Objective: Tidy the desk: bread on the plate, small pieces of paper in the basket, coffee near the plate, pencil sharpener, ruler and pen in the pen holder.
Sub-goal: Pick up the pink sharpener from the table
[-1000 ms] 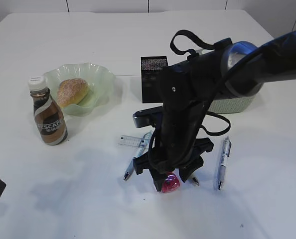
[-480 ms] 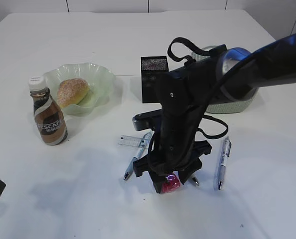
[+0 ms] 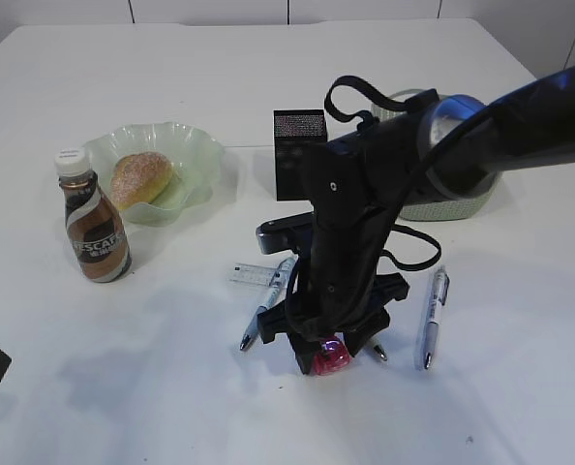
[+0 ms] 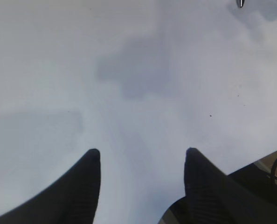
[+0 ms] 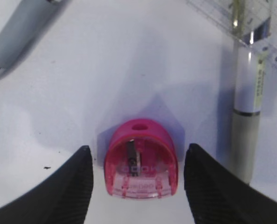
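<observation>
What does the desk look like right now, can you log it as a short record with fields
bread: bun lying in the plate
coffee: bottle upright, just left of and in front of the plate
pencil sharpener: pink, on the desk, between the fingers, untouched
right end effector: open, straddling the sharpener
left end effector: open over bare desk
pens: one right of the arm, one lying across the ruler
pen holder: black mesh, behind the arm
basket: mostly hidden by the arm

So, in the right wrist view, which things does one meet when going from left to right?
Grey pen → left fingertip → pink pencil sharpener → right fingertip → white pen, lying over the clear ruler.
</observation>
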Controlling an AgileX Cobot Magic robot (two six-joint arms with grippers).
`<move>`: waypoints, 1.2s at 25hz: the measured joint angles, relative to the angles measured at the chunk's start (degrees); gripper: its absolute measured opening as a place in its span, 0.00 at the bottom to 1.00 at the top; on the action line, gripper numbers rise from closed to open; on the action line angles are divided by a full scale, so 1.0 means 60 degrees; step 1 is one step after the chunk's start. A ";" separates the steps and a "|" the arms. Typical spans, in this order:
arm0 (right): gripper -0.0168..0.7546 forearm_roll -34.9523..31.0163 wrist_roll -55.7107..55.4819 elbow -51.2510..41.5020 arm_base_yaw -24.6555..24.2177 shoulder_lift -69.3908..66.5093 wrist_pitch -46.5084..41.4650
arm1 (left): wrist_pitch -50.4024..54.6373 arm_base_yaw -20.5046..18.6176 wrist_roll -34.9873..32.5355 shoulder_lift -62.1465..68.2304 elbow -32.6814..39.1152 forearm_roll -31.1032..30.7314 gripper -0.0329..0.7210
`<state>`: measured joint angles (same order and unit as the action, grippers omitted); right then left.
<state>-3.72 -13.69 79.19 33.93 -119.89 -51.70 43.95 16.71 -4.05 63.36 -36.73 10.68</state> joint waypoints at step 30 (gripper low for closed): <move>0.52 0.0000 -0.0041 0.0000 0.0000 0.0000 -0.0049 | 0.0000 0.0000 0.0000 0.0000 0.0000 0.0000 0.58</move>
<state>-3.72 -13.94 79.19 33.93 -119.89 -51.99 43.95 16.71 -4.05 63.36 -36.73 10.68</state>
